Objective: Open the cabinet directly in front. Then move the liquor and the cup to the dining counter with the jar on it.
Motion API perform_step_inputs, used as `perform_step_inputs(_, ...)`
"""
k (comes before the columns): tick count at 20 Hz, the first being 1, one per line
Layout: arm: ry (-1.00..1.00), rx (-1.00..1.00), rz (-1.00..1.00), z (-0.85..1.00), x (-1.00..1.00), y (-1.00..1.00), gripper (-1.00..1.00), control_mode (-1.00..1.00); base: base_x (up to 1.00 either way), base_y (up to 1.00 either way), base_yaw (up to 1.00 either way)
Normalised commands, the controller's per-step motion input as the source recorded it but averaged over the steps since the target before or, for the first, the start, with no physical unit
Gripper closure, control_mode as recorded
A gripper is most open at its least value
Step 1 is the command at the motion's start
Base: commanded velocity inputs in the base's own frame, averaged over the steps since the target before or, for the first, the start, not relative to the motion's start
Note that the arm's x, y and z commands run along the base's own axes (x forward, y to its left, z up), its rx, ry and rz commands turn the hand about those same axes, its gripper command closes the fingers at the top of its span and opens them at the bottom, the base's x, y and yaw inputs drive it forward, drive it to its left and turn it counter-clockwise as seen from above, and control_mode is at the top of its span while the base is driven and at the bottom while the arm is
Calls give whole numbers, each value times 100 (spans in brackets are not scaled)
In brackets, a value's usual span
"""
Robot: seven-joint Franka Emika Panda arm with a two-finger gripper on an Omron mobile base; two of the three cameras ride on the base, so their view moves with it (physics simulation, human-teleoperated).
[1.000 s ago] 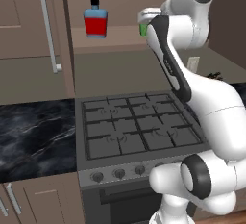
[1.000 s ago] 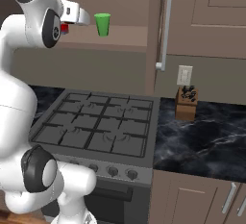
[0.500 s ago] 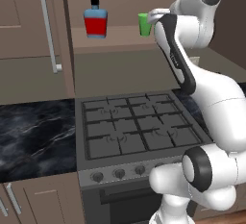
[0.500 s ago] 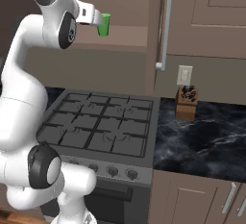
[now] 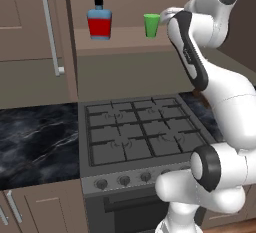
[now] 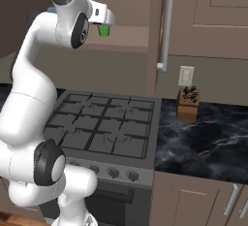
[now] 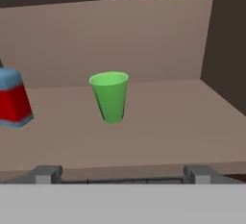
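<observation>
Gripper [image 7: 123, 174]: spread wide, nothing in it, level with the shelf edge and squared up on the cup.
Cup [image 7: 109, 96]: upright on the open cabinet [image 5: 47, 32] shelf, untouched.
Liquor [image 5: 99, 20]: same shelf, left of the cup, well apart, above the stove [image 5: 137, 137].

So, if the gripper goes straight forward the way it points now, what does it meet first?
Probably the cup: it stands upright on the cabinet shelf, nearly centred ahead of the open gripper. The liquor sits off to one side, out of that line.
</observation>
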Motion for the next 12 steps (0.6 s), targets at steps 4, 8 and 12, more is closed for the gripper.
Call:
perform_step_inputs(4,0,2,0,17,0,-5,-100,-100,0,0,0)
perform_step_inputs(8,-3,1,-1,9,1,0,-100,-100,0,0,0)
perform_step_inputs(12,-2,0,0,0,1,0,-100,-100,0,0,0)
